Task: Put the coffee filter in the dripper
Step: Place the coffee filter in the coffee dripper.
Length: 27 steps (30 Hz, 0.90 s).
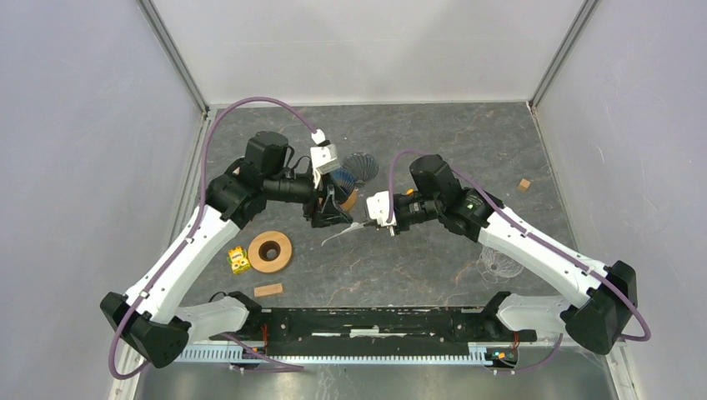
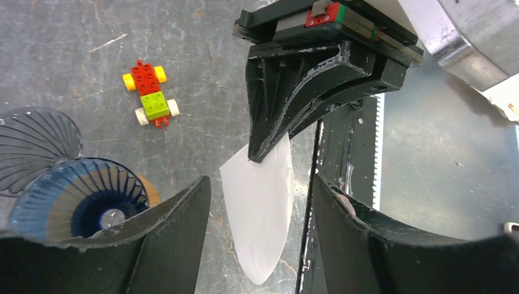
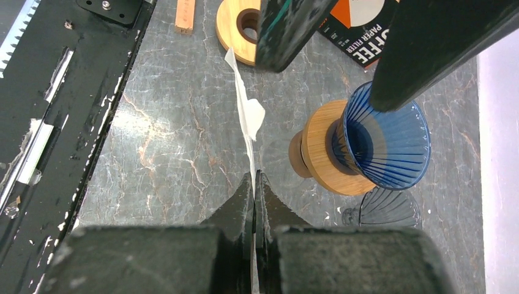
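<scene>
White coffee filter (image 3: 248, 116) hangs near the dripper (image 3: 385, 141), pinched flat by the closed right gripper (image 3: 254, 177), probably so the left gripper (image 2: 263, 196), open but not yet around it, can take it.

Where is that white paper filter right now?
In the right wrist view the paper filter is pinched in the right claw, beside the blue dripper. It hangs over mid-table in front of the open fingers of the left claw.
</scene>
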Available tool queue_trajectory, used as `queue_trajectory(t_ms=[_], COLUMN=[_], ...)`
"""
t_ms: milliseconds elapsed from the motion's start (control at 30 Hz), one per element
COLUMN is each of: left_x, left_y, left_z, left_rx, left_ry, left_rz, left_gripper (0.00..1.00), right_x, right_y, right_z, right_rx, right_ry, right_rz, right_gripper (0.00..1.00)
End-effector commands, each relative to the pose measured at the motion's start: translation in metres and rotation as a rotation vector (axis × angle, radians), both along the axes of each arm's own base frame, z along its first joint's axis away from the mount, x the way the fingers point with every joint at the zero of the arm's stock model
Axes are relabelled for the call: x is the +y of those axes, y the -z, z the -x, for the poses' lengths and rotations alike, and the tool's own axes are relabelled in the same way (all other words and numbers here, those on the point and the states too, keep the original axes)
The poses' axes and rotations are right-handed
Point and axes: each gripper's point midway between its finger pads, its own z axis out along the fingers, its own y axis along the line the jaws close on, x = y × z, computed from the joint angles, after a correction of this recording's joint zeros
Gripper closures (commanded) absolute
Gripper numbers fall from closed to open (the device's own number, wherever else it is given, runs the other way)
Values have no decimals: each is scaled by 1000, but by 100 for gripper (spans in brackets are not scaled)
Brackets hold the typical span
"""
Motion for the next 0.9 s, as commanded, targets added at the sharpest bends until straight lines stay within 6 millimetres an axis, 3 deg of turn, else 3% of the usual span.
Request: queue_trajectory(t_ms=[0, 267, 633, 867], left_x=[-12, -18, -18, -16], left_y=[2, 18, 24, 31], left_z=[8, 6, 12, 9], left_rx=[44, 75, 99, 83], left_ry=[41, 41, 60, 45], left_rz=[28, 1, 3, -16], left_gripper=[33, 52, 52, 58], right_x=[3, 4, 5, 6], right_y=[-4, 0, -1, -1], right_z=[5, 4, 2, 2], right_rx=[-8, -1, 2, 9], right_ry=[-38, -36, -26, -26], right_rz=[-13, -7, -8, -6], right_gripper=[100, 100, 100, 100])
